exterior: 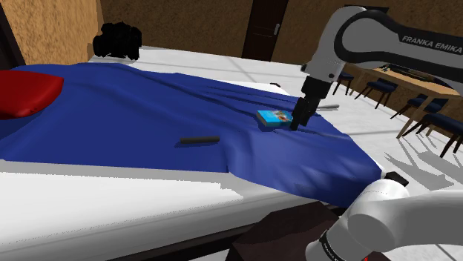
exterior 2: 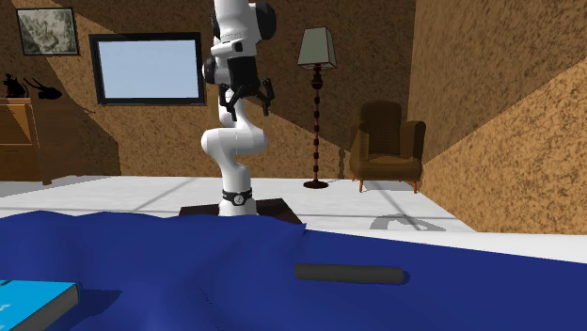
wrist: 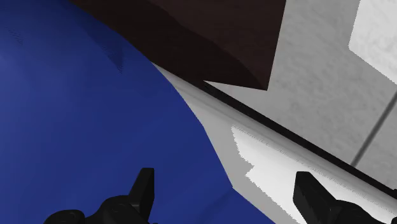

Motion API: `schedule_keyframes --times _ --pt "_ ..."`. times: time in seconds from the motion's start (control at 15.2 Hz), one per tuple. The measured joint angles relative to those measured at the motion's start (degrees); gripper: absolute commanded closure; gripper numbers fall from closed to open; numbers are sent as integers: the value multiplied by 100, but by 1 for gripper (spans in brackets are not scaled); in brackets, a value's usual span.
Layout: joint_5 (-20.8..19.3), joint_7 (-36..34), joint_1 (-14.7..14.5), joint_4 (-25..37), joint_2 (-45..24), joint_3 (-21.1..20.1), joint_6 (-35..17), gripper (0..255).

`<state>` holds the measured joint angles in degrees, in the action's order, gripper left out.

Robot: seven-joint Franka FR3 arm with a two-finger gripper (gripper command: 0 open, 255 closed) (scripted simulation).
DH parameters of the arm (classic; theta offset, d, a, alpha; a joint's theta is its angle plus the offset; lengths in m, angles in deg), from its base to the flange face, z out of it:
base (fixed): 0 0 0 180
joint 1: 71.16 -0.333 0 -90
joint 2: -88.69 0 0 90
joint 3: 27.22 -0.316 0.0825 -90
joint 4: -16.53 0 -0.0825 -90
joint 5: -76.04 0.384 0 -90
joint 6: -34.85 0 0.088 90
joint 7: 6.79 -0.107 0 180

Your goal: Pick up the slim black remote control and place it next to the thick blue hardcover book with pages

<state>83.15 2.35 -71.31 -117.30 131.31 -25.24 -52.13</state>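
The gripper (wrist: 226, 173) is hanging with its two black fingers spread wide, clasping nothing. Beneath it the blue blanket (wrist: 83, 108) is meeting a white sheet (wrist: 273, 159), with the dark brown stand (wrist: 216, 38) lying beyond. The slim black remote (exterior: 199, 139) is lying flat on the blanket, well apart from the gripper and past the blue book (exterior: 271, 117). In the shoulder view, the book is showing just beside the fingers. The white arm (exterior: 371, 37) is bearing the lettering "FRANKA EMIKA"; the print on the book's cover is too small to read.
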Motion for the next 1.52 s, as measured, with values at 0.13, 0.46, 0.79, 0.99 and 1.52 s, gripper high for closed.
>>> schedule_keyframes --times 0.13,0.46,0.79,0.99,1.52 --pt "-20 81 -20 0 -78 19 -72 0" --pt "-162 847 -205 172 -963 183 -741 0" --pt "-245 1686 -393 514 -2014 325 -1421 0" --pt "-256 2163 -494 868 -2681 373 -1725 0" --pt "-219 3273 -718 2036 -4423 307 -2293 0"
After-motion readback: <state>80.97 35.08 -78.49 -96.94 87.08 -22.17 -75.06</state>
